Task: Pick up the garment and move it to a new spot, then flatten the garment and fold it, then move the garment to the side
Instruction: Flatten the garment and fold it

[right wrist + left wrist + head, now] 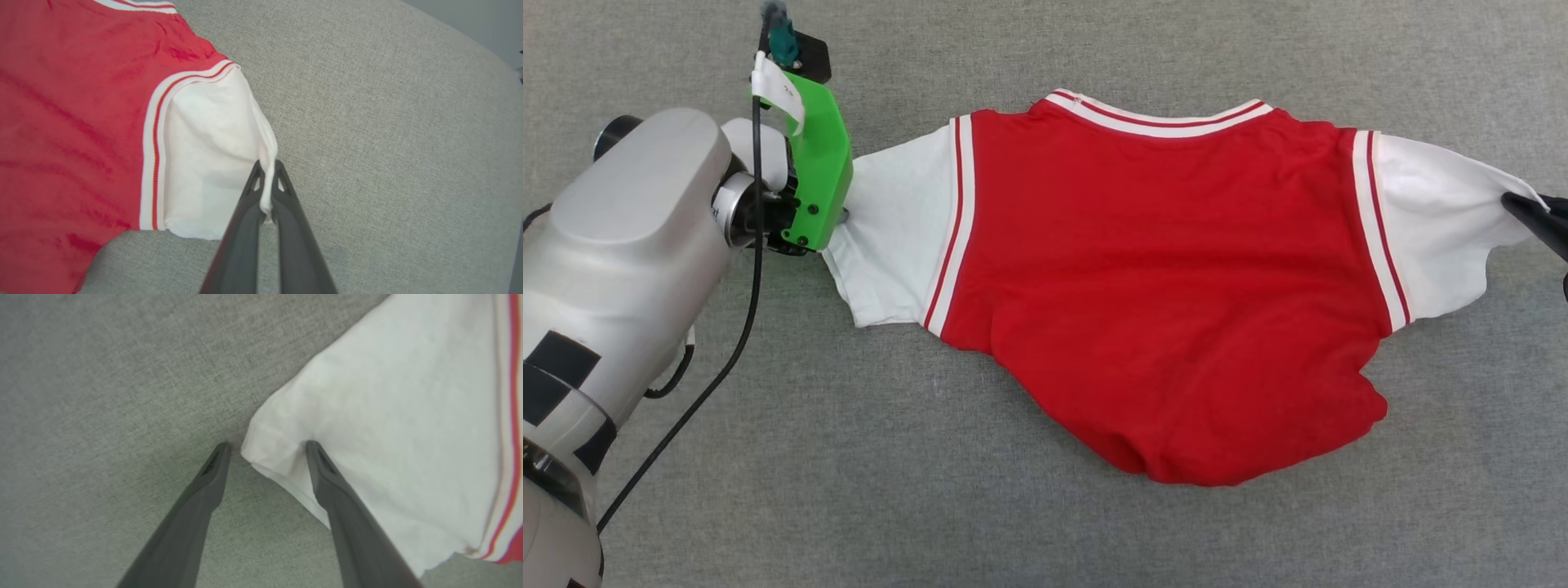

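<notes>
Looking from the head, finds the red jersey-style T-shirt with white short sleeves and striped trim (1160, 269) spread on the grey woven surface (1045, 523), a green housing (818, 171) at one sleeve's edge, the right gripper (1523, 208) at the other's tip. Along the left wrist, shows the left gripper (265, 447) spread wide, that sleeve's corner between its dark fingers (331, 486), unclamped. Along the right wrist, shows the right gripper pinched tight on the white sleeve hem.
</notes>
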`<state>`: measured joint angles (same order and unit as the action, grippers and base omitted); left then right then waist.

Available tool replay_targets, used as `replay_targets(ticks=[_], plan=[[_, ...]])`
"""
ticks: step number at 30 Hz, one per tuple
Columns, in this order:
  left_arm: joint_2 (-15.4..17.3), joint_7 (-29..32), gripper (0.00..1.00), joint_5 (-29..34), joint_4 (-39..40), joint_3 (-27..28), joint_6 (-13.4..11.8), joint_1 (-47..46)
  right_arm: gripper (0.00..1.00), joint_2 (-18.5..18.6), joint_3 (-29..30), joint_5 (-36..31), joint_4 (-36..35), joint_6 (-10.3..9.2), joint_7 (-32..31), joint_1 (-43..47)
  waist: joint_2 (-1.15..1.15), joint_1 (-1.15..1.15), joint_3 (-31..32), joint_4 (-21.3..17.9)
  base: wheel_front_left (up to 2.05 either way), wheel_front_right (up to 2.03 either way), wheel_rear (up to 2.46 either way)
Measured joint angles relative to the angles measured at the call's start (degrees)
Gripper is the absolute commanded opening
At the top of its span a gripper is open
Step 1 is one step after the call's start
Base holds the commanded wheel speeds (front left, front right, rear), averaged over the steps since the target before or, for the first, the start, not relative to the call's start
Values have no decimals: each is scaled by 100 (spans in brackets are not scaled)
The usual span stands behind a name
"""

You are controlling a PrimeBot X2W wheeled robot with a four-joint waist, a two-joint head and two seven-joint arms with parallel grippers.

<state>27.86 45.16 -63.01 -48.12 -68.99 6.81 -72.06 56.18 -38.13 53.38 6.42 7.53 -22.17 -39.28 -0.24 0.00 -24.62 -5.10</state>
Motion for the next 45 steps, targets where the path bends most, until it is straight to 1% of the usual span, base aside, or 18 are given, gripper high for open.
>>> replay_targets(ticks=[1, 5, 9, 13, 21, 25, 28, 32, 36, 41, 45], plan=[[-12, -23, 0, -1, -1, -5, 3, 7, 0, -4, -27, 8, 14, -1, 2, -20, 0, 0, 4, 3, 0, 0, 0], [-20, -453, 0, 71, 124, -109, 53, 66, 0, -87, -157, 71, 85, 0, 69, -127, 0, 0, 65, 8, 0, 0, 0], [34, -839, 0, 94, 259, -157, 54, 151, 0, -85, -171, 55, 247, 0, 334, -133, 0, 0, 237, 68, 0, 0, 0], [234, -1270, 0, 82, 605, -167, 54, 154, 0, -77, -175, 31, 299, 0, 553, -135, 0, 0, 477, 154, 0, 0, 0], [620, -2463, 0, 114, 1333, -80, 54, 82, 0, 0, 92, -178, 412, 0, 1167, -136, 0, 0, 1030, 340, 0, 0, 0], [677, -3009, 0, 233, 1572, 81, 45, -57, 0, -10, 276, -260, 426, 0, 1369, -136, 0, 0, 1302, 417, 0, 0, 0], [700, -3303, 0, 400, 1793, 172, -43, -150, 0, -11, 453, -346, 414, 0, 1461, -137, 0, 0, 1481, 462, 0, 0, 0], [739, -3688, 0, 554, 2151, 307, -302, -266, 0, -109, 812, -510, 426, 0, 1596, -208, 0, 0, 1685, 505, 0, 0, 0], [781, -3899, 0, 805, 2482, 358, -539, -387, 0, -292, 1157, -751, 431, 0, 1645, -338, 0, 0, 1804, 517, 0, 0, 0], [760, -4112, 0, 976, 2725, 472, -843, -608, 0, -545, 1494, -1143, 431, 0, 1575, -519, 0, 0, 1728, 510, 0, 0, 0], [664, -4353, 0, 1110, 2615, 700, -1045, -960, 0, -784, 1588, -1496, 459, 0, 1411, -1067, 0, 0, 1508, 477, 0, 0, 0]])
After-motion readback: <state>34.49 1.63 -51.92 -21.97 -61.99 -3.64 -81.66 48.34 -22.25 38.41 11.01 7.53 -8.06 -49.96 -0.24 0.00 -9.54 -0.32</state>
